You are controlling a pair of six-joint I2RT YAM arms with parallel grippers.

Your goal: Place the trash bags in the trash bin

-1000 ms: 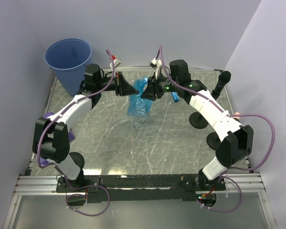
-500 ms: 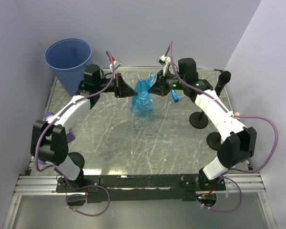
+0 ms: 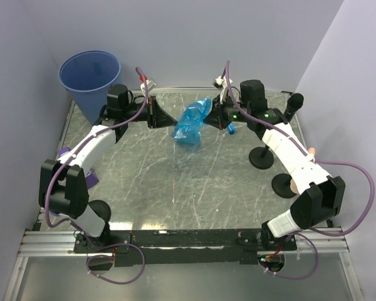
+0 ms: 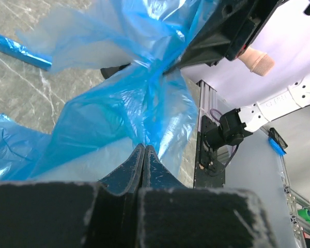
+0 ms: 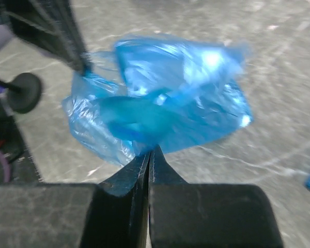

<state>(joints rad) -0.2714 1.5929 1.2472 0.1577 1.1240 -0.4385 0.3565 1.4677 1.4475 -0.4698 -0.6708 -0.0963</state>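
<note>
Trash bag (image 3: 191, 122): crumpled bright blue film, held off the desk (image 3: 175, 188) near its far middle, strung between the two pincers. Long axis slants from far-right to near-left in the top view, with the loose bulk sagging at the near end.

Left pincer (image 3: 174, 121): jaws fully closed, pinching a fold at the bag's left edge.

Right pincer (image 3: 208, 115): jaws fully closed on a fold at the bag's upper right end. Right wrist view shows film bunched at its tips.

Trash bin (image 3: 89, 74): upright in the far-left corner, mouth open, well apart from the bag. Left arm is the nearer one.

Judgement: the bag must travel left and farther back, so the right pincer would have to let go or follow. Risk: film slips or tears if the arms pull apart.

Thin blue roll (image 3: 230, 128) on the desk just beside the right pincer. Possibly another bag, cannot confirm.
</note>
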